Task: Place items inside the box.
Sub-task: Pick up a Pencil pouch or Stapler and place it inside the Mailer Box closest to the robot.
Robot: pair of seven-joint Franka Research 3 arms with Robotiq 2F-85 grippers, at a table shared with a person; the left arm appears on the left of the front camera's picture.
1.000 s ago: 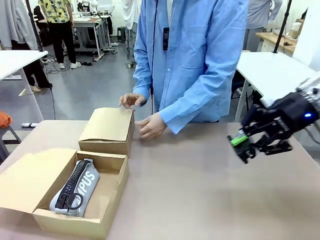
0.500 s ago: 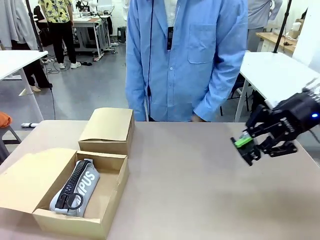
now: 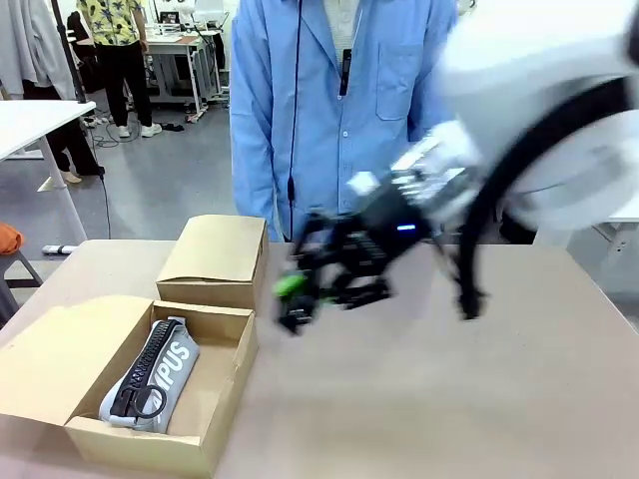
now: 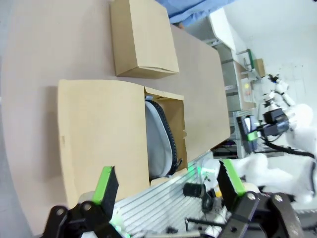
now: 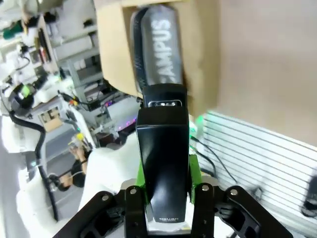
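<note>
In the front view, the right arm reached across the middle of the tan surface (image 3: 449, 399), smeared by motion. The right fingers (image 3: 292, 289), with their green pads, hung above the surface. Their grip was too blurred to read from here. Below and to the left of them stood the open brown cardboard box (image 3: 228, 384), and the grey zip pencil case printed "CAMPUS" (image 3: 165, 369) lay inside it. A closed brown cardboard box (image 3: 215, 254) sat just left of the fingers, close behind the open one. A person in a light blue shirt (image 3: 339, 100) stood beyond the fingers at the far edge.

In the left wrist view, the left fingers (image 4: 106, 183) were spread wide with nothing between them. Ahead of them lay the open box (image 4: 99, 129) with its flap folded out and the pencil case (image 4: 157, 144) inside. The closed box (image 4: 143, 37) sat farther on.

In the right wrist view, the right fingers (image 5: 136, 198) were clamped on the black stapler (image 5: 166, 148), which ran lengthwise out from between the pads. Just past its tip lay the pencil case (image 5: 161, 49), lettering up, inside the open box (image 5: 200, 59).
</note>
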